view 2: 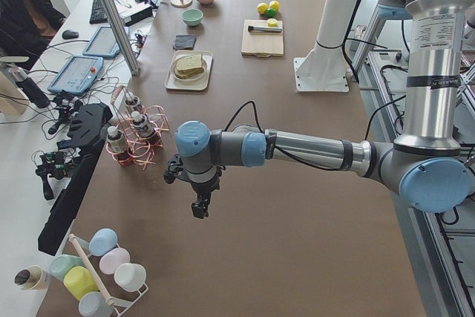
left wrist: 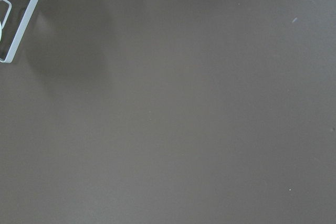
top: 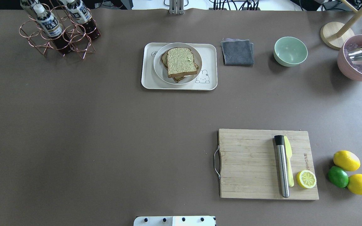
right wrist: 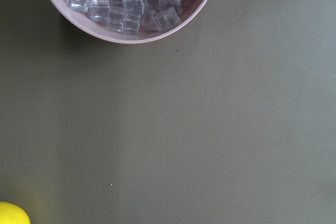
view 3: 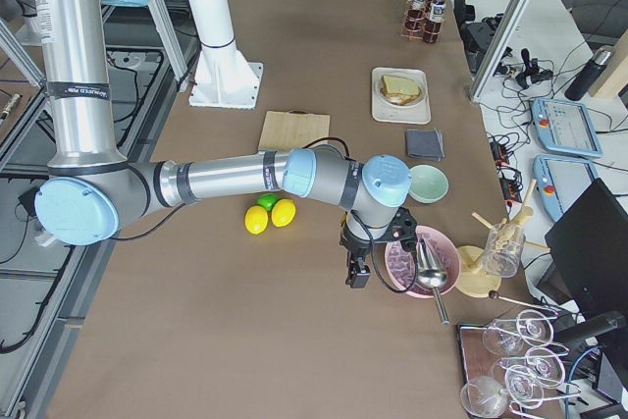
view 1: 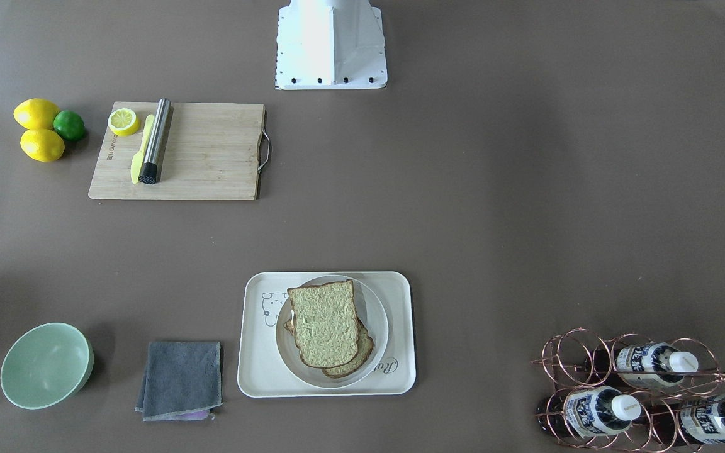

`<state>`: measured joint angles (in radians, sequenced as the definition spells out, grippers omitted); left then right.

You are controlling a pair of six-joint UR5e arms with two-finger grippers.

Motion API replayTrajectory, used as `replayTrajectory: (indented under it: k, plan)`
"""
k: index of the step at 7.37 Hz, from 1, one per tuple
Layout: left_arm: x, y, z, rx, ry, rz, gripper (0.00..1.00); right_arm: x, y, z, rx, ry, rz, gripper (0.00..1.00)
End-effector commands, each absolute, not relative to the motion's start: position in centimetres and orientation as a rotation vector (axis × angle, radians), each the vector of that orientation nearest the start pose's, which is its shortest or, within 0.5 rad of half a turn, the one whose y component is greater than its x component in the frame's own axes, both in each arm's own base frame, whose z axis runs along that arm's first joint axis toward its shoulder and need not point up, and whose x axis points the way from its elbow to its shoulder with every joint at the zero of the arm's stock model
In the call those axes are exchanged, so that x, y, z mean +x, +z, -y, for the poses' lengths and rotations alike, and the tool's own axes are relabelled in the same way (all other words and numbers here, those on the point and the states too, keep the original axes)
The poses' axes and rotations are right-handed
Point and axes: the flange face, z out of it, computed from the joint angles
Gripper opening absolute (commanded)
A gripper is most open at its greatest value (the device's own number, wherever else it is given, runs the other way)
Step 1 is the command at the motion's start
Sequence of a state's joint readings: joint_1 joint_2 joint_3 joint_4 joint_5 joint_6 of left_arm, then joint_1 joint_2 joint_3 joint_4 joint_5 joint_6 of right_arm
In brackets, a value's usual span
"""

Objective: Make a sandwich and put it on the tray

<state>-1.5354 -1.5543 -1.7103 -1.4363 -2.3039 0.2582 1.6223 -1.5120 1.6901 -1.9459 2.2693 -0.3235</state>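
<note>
Sandwich (view 1: 325, 330) lies on a white plate (view 1: 380, 318) set on the tray (view 1: 255, 377), its top slice skewed over the lower one. The tray bears a bear sketch (view 1: 272, 302) and lettering (view 1: 387, 365) starting "Ra", the rest hidden by the plate. Just beside the tray lies a grey cloth (view 1: 181, 379), then a green bowl (view 1: 44, 365). Well apart on the other side is a copper rack (view 1: 683, 375) of bottles (view 1: 595, 412), labels too small to read. The board (view 1: 211, 154) holds a steel rod (view 1: 155, 141), a yellow knife (view 1: 139, 157) and a half lemon (view 1: 123, 121). Left gripper (view 2: 199, 209) and right gripper (view 3: 355, 275) hang over the brown table (view 1: 463, 220), far from the tray; spread or pressed together, I cannot tell.
</note>
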Motion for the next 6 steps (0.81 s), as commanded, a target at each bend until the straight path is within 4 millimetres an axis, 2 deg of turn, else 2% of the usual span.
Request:
replayTrajectory:
  k: [1,2,4,5,6]
  plan:
    - [-6.2,62.1,47.8,0.067,0.248,-0.733,0.98,8.7,61.1,49.5,-0.04,-0.212,0.717,1.0]
    - [-6.2,62.4,47.5,0.06,0.245,-0.733,0.98,7.9,62.0,50.0,-0.015,-0.231,0.73,1.0]
    - [-6.2,62.6,47.3,0.057,0.244,-0.734,0.98,7.6,65.0,50.5,0.004,-0.233,0.767,1.0]
    - [-6.2,62.7,47.3,0.056,0.244,-0.734,0.98,7.7,66.0,50.0,-0.005,-0.23,0.761,1.0]
    - [-6.3,62.5,47.3,0.059,0.242,-0.733,0.98,7.8,65.8,49.9,-0.001,-0.228,0.76,1.0]
